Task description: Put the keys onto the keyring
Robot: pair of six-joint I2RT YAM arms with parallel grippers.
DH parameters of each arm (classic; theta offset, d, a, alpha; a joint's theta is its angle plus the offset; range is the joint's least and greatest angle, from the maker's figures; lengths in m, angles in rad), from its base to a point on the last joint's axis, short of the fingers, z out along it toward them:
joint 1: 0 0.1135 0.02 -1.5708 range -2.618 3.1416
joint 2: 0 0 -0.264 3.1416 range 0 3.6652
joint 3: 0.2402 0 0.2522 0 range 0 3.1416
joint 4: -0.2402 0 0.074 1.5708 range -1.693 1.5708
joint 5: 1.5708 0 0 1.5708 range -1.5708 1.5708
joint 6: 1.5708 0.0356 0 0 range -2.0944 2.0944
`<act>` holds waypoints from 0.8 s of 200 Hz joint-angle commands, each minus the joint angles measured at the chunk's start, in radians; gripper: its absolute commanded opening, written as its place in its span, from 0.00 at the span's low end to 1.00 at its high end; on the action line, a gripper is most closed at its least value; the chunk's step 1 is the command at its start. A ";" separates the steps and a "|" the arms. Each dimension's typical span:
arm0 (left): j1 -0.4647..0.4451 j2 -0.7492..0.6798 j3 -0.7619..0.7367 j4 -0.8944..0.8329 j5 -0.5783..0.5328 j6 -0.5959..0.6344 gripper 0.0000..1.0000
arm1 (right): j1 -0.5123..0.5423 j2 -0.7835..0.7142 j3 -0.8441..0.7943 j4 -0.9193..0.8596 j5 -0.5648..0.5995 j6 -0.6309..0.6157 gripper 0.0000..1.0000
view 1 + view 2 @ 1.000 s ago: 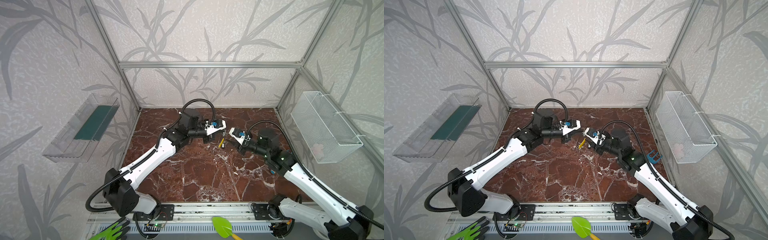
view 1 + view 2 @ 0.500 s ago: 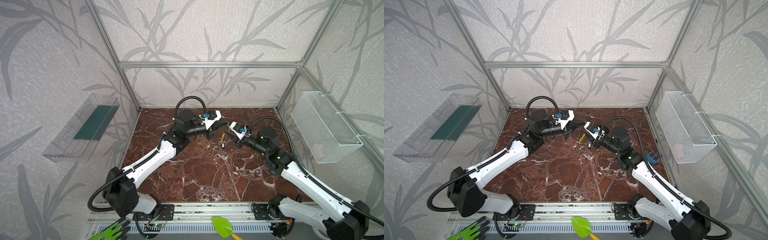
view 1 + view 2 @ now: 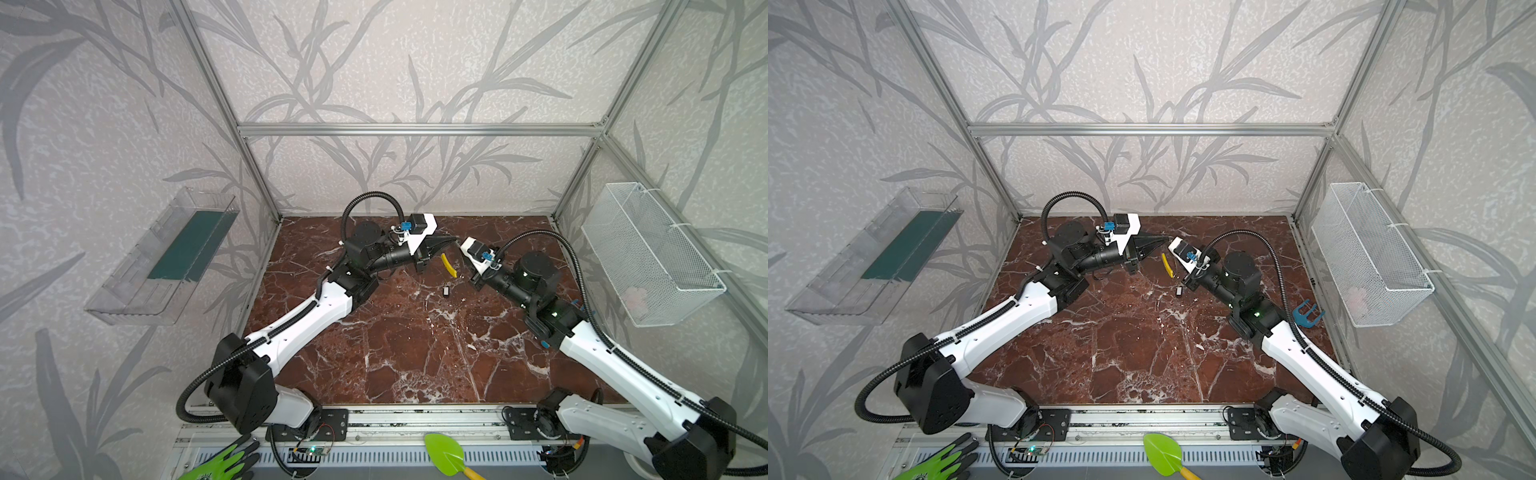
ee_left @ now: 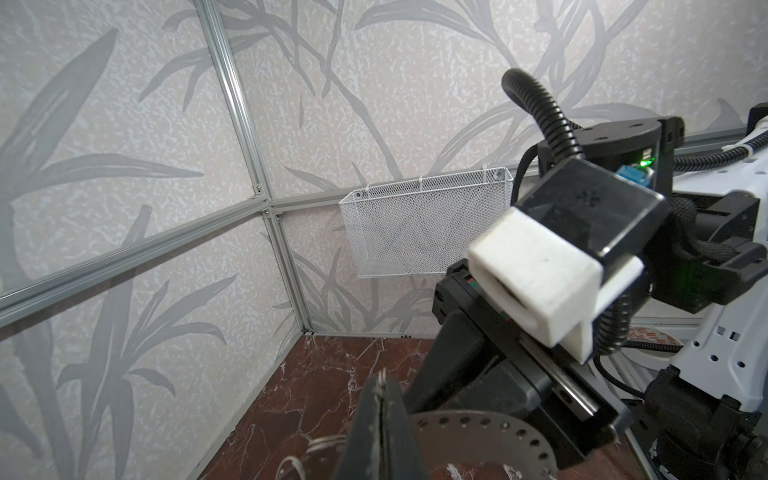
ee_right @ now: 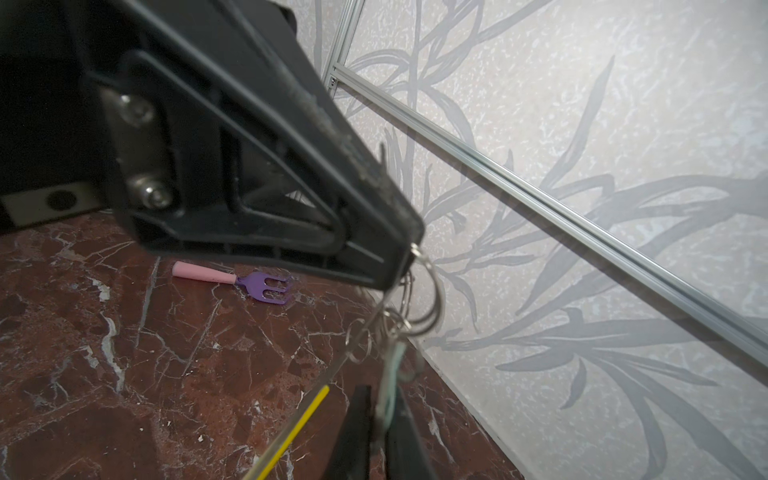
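keyring (image 3: pixel 449 266): thin grey hoop with a yellow sleeve on one arc, hanging over the table (image 3: pixel 415 353) at back centre, between the two grippers. The right wrist view has it edge-on, a thin line. The left wrist view shows a grey band with a row of holes.
keys (image 5: pixel 392 382): small wire rings bunched together plus a pale teal tag, dangling right at the hoop. Key blades are too blurred to make out.
left gripper (image 3: pixel 452 239), at 12 o'clock of the sleeve: jaws fully closed, hoop pinched at the tips, a sliver sticking out above.
right gripper (image 5: pixel 380 392), at 2 o'clock: jaws down to a narrow slit, tag clamped between them.
On the marble, a dark bit (image 3: pixel 446 291) at 6 o'clock and a blue fork (image 3: pixel 1307 313) at 4. A mesh basket (image 3: pixel 648 257) is on the wall at 3.
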 commanded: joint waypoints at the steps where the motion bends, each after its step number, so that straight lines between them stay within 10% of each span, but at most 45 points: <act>1: 0.005 -0.016 -0.011 0.137 -0.020 -0.075 0.00 | 0.029 -0.003 0.003 0.008 0.000 -0.059 0.08; 160: 0.068 -0.024 -0.054 0.163 -0.013 -0.093 0.00 | 0.059 -0.093 -0.042 -0.005 0.166 -0.177 0.00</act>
